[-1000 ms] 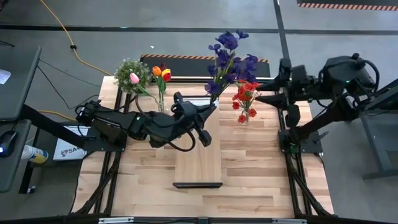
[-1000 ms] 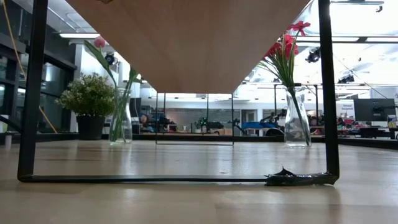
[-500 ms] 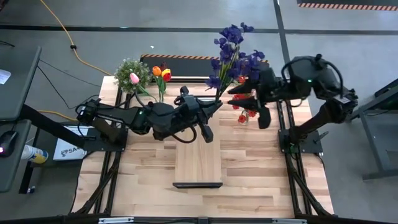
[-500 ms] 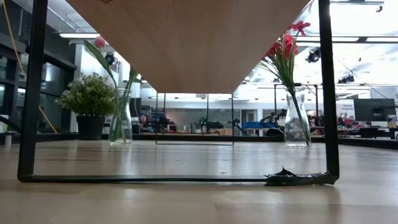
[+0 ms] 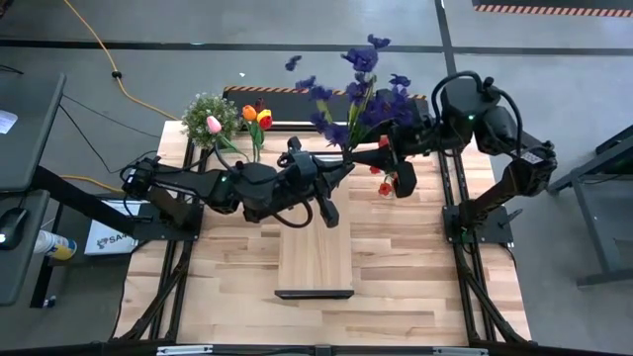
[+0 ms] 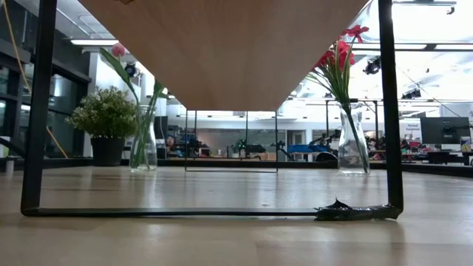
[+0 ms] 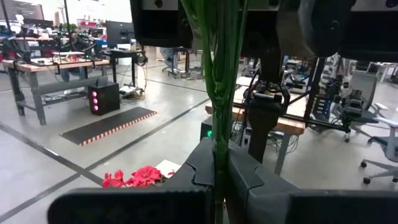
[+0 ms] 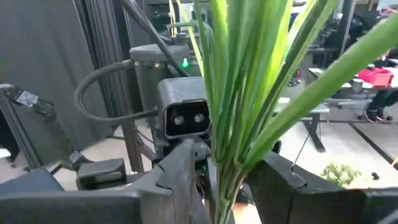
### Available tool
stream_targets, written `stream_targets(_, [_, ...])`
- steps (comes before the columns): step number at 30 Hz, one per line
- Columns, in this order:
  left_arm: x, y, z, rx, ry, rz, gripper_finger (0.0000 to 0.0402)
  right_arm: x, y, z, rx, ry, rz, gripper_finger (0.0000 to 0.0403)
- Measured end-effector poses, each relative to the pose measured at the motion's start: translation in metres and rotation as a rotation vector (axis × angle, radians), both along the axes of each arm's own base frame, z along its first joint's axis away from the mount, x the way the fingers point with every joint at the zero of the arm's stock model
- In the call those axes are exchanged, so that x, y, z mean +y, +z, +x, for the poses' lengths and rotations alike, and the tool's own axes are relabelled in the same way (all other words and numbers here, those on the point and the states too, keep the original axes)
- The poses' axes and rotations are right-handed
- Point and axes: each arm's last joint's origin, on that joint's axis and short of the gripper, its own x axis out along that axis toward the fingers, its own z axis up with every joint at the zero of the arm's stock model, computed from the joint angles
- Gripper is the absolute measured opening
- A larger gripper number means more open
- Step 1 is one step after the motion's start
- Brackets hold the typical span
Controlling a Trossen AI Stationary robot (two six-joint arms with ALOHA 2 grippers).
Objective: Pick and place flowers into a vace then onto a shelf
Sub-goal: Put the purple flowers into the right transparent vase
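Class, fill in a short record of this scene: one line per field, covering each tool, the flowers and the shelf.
Left tool: shut on the purple flower stems, above the far end of the shelf.
Right tool: around the same stems; contact unclear.
Purple flowers: held up between both arms.
Tulips: in a vase, back left.
Red flowers: in a vase, back right.
Shelf: on the table, nothing on it.
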Motion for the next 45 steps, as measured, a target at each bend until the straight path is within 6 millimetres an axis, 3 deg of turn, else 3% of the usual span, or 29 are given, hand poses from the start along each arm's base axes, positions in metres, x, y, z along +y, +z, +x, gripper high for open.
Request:
stream_targets(11, [0.000, -0.002, 0.000, 0.018, 0.000, 0.005, 0.0042, 0.000, 0.003, 0.001, -0.039, 0.001, -0.030, 0.0120])
stream_targets(16, [0.000, -0.002, 0.000, 0.019, 0.000, 0.005, 0.0042, 0.000, 0.003, 0.001, -0.044, 0.001, -0.055, 0.0085])
stream_targets(22, [0.000, -0.002, 0.000, 0.022, 0.001, 0.006, 0.0042, 0.000, 0.004, 0.000, -0.051, 0.003, -0.090, 0.0015])
stream_targets(29, [0.000, -0.002, 0.000, 0.024, 0.003, 0.007, 0.0044, 0.000, 0.004, -0.001, -0.050, 0.000, -0.114, 0.0008])
stream_targets(37, [0.000, -0.004, 0.000, 0.046, 0.004, 0.013, 0.0173, -0.001, 0.007, -0.009, -0.064, -0.021, -0.144, 0.0005])
stream_targets(45, [0.000, -0.006, 0.000, 0.061, 0.009, 0.017, 0.0264, -0.007, 0.019, -0.046, -0.077, -0.187, -0.212, 0.0002])
